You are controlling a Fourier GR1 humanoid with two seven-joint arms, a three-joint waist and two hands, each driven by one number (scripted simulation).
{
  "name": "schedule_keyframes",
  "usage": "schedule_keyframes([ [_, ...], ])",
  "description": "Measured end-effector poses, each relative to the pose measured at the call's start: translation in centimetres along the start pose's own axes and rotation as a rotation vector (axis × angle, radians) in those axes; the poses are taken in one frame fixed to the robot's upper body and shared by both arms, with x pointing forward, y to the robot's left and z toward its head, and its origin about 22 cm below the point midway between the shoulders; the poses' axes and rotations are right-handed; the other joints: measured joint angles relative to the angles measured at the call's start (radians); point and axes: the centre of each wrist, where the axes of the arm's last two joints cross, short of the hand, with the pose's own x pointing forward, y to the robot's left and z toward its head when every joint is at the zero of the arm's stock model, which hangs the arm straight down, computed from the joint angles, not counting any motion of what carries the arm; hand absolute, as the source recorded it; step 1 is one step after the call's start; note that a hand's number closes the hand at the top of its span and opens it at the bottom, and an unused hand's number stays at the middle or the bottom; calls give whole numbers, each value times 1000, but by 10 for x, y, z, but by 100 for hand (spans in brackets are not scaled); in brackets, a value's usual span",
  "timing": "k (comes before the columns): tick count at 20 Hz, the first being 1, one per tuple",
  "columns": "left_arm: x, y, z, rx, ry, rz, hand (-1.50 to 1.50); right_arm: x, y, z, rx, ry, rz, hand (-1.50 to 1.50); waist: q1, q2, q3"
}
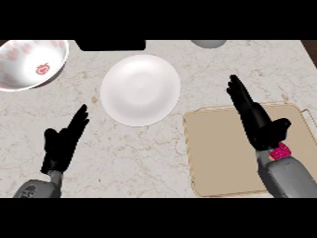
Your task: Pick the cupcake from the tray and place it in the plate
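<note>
Right hand [262,129] hovers over the flat tan rectangular tray [222,153], fingers straight and slightly spread, holding nothing. The pink-topped cupcake [280,152] sits on the tray, just beneath the wrist.

The step in hand looks like the approach to the pick: the cupcake is not yet grasped, and the round white plate [140,90] waits on the pale marbled bench [120,162], up and left of the tray. The next move likely calls for drawing the hand back and down until its fingers can curl round the cupcake. Only a small pink patch of the cupcake shows; hand and grey forearm hide the rest, so its base cannot be made out. The left hand [59,146] rests open at lower left, fingers up. A black object [110,45] at the far edge is cut off and unidentifiable.
</note>
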Motion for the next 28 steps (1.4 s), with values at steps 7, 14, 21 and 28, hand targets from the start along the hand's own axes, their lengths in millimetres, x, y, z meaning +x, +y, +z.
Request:
schedule_keyframes([
  [7, 72, 27, -19, 16, -266, -72, 0, 15, 22, -4, 354, -110, 170, 150, 25, -33, -11],
  [14, 114, 45, -19, 29, -388, -74, 0, -36, 20, 40, 277, -101, 504, -150, 9, -29, -8],
  [21, 129, 45, -14, 26, -416, -66, 0, -53, 1, 74, 142, -247, 351, -150, 4, -22, -5],
  [28, 141, 53, -6, 29, -419, -72, 0, 4, -39, 73, 111, -252, 551, -150, -1, -24, -8],
])
